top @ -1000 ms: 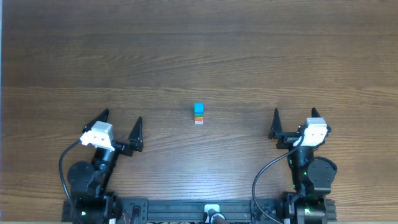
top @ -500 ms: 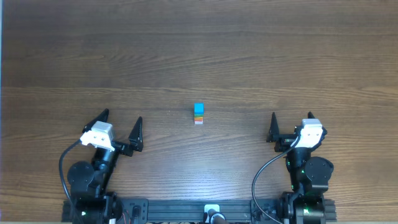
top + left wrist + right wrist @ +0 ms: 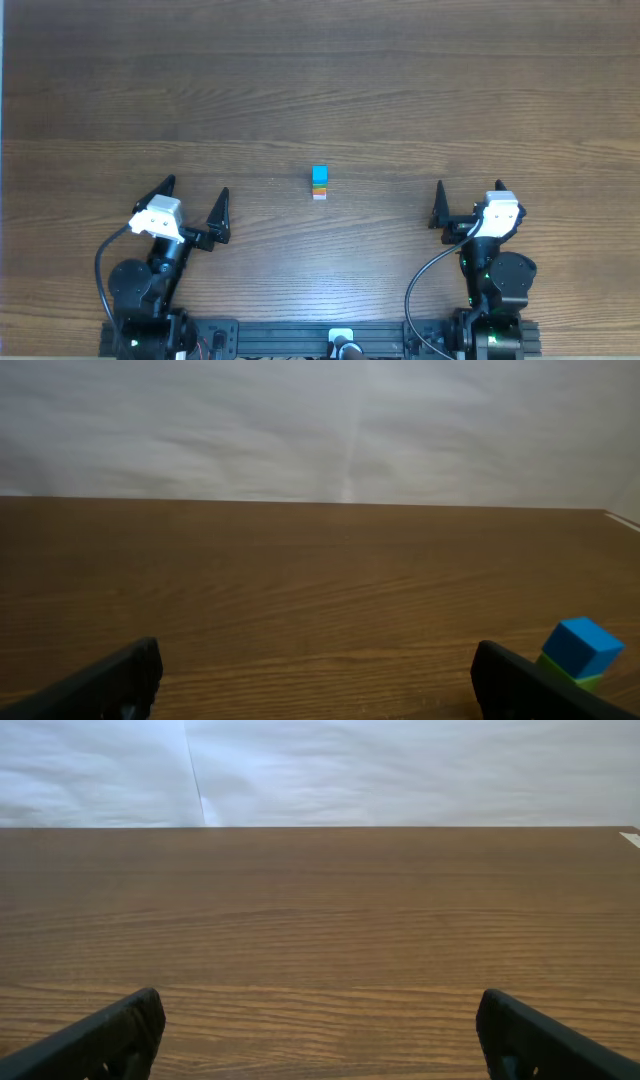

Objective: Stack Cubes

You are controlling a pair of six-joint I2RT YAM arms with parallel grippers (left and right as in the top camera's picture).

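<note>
I'm watching my left tool (image 3: 195,187) hovering near its base, fingers spread wide and gripping nothing, while my right tool (image 3: 469,186) is hanging the same way on the other side, splayed and empty. Between them and a little farther up the table (image 3: 320,80), the stack of cubes (image 3: 319,183) is standing upright, well apart from both tools. A blue cube (image 3: 582,645) is topping it, sitting on a green cube (image 3: 585,681), with orange and pale layers showing below. Beyond, a pale wall (image 3: 320,420) is closing off the table's far edge
</note>
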